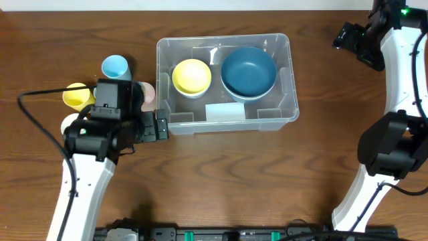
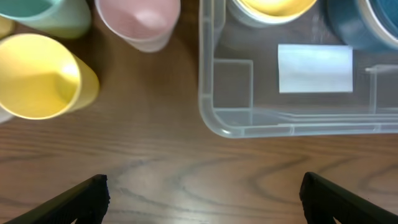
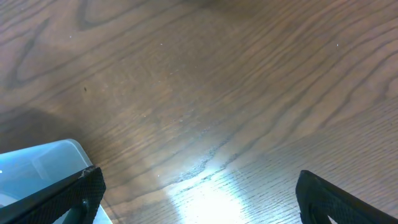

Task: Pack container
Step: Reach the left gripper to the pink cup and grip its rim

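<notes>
Wood table [image 1: 221,181] is carrying everything. Left gripper [image 2: 205,193], jaws wide apart and empty, is hovering just beside the container [image 2: 249,127], which is sitting mid-table. A pink cup [image 2: 140,18] and a yellow cup [image 2: 40,78] are crowding its left side. Right gripper [image 3: 199,193], jaws also spread, is hanging well apart.

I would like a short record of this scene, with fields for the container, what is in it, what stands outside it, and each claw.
container: clear plastic bin at mid table, no lid on it
inside: yellow bowl and blue bowl, side by side
outside, to its left: blue cup, yellow cup, pink cup, all upright
left claw: open, empty, by the container's near left corner
right claw: open, empty, above bare wood off the container's right side
</notes>
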Robot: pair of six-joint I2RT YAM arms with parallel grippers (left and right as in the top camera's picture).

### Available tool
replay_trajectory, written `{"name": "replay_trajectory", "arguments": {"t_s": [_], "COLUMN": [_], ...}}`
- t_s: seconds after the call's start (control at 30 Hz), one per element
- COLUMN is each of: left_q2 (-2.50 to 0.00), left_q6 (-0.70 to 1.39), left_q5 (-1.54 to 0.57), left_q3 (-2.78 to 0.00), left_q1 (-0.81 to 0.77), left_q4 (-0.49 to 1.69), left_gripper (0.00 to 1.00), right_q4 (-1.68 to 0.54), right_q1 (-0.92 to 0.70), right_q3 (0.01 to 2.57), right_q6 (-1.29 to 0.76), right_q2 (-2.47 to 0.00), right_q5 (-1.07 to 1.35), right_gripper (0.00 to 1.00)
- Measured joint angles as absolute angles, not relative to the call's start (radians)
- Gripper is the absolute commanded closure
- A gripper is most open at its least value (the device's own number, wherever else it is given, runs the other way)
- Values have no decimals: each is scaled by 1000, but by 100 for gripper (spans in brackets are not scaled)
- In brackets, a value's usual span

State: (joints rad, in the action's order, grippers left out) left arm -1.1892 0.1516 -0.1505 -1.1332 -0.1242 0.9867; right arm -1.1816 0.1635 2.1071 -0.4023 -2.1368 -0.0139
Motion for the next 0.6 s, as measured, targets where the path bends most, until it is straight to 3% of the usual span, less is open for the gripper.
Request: {"name": "replay_trajectory", "arguments": {"t_s": [0.3,0.6], "left_q2": [-1232,-1453], "left_q6": [154,207], "left_q5": [-173,-177], "left_q3": [-1342,-1550], "left_q1": [-35,111], "left_q4": [1091,1200], "left_gripper": [2,2], "right_q4": [-1182,-1182], "right_q1": [163,163], "right_q3": [2107,2107], "right_q6": [-402,-402], "right_q2": [-2137,-2137], "right_q5": [-14,-14], "right_gripper": [1,1]}}
